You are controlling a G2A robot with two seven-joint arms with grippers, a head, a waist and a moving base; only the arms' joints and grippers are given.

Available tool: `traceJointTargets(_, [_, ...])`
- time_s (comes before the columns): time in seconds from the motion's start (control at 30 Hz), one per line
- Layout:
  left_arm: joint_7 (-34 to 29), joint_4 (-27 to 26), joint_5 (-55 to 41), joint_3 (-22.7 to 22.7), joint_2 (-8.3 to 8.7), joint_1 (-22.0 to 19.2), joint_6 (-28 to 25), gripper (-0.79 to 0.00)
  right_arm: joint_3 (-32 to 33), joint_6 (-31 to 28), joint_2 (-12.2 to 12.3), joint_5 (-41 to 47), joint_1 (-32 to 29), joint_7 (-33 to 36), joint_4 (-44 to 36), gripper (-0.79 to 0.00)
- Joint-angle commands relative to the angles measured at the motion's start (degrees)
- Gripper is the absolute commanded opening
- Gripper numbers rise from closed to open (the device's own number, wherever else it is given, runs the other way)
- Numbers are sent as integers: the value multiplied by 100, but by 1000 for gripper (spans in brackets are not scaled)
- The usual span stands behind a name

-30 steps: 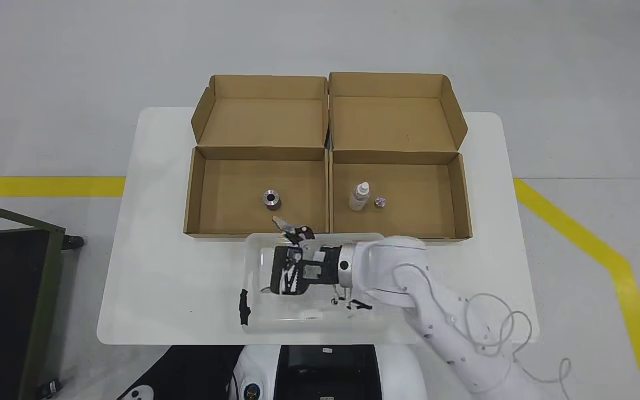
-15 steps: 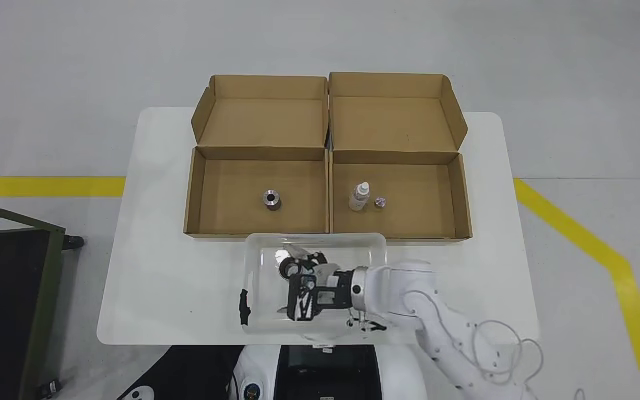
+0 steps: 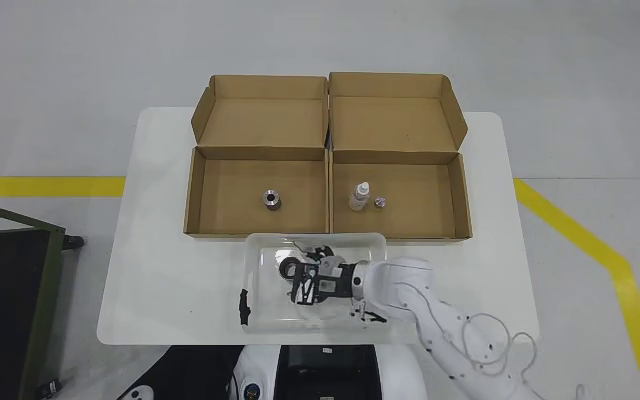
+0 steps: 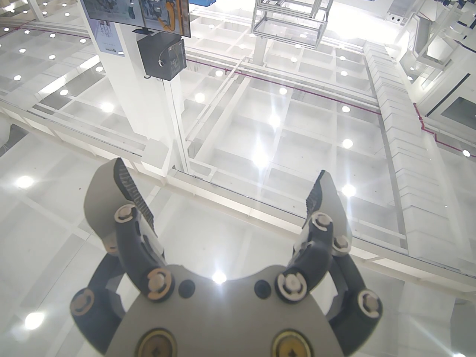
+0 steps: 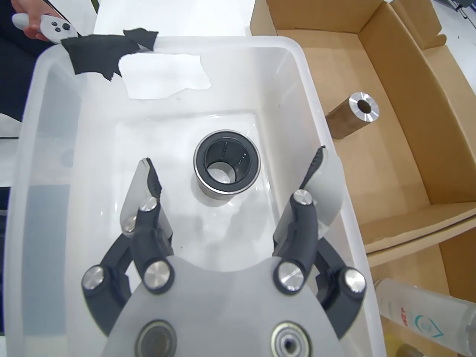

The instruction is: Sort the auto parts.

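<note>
A black ring-shaped bearing [image 5: 226, 169] stands upright on the floor of a clear plastic bin [image 5: 297, 87]. My right gripper [image 5: 234, 162] is inside the bin, open, with one finger on each side of the bearing and a gap to each. From above, the right gripper [image 3: 297, 276] is in the bin [image 3: 315, 237] beside the bearing [image 3: 288, 267]. A metal cylinder [image 3: 270, 199] lies in the left cardboard box [image 3: 195, 190]. My left gripper [image 4: 221, 180] is open and empty, pointing up at a ceiling.
The right cardboard box [image 3: 455, 195] holds a small bottle [image 3: 359, 194] and a small metal piece [image 3: 380, 202]. Both boxes stand just beyond the bin with lids folded back. Black tape [image 3: 243, 305] sticks on the bin's rim. White table lies to either side.
The right gripper shifted inside the bin, first toward the near side, then a little back toward the boxes. It stays open. The bearing has not moved.
</note>
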Motion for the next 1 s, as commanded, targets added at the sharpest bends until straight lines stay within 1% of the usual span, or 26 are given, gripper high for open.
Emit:
traceJointTargets(0.0, [0, 0, 0, 0, 0, 0, 0, 0, -53, 43, -15, 24, 65, -21, 117, -132])
traceJointTargets(0.13, [0, 0, 0, 0, 0, 0, 0, 0, -162, 100, -46, 78, 190, -49, 350, -166])
traceJointTargets(0.33, [0, 0, 0, 0, 0, 0, 0, 0, -298, 116, -87, 234, 329, -116, 594, -188])
traceJointTargets(0.53, [0, 0, 0, 0, 0, 0, 0, 0, -427, 122, -133, 406, 472, -164, 814, -231])
traceJointTargets(0.7, [0, 0, 0, 0, 0, 0, 0, 0, -480, 85, -148, 498, 540, -184, 929, -385])
traceJointTargets(0.77, [0, 0, 0, 0, 0, 0, 0, 0, -473, 66, -149, 580, 549, -241, 964, -425])
traceJointTargets(0.83, [0, 0, 0, 0, 0, 0, 0, 0, -467, 19, -149, 661, 560, -282, 990, -486])
traceJointTargets(0.9, [0, 0, 0, 0, 0, 0, 0, 0, -464, -27, -147, 719, 575, -305, 1002, -600])
traceJointTargets(0.93, [0, 0, 0, 0, 0, 0, 0, 0, -460, -46, -147, 761, 580, -320, 1010, -699])
traceJointTargets(0.97, [0, 0, 0, 0, 0, 0, 0, 0, -456, -69, -146, 803, 586, -336, 1014, -760])
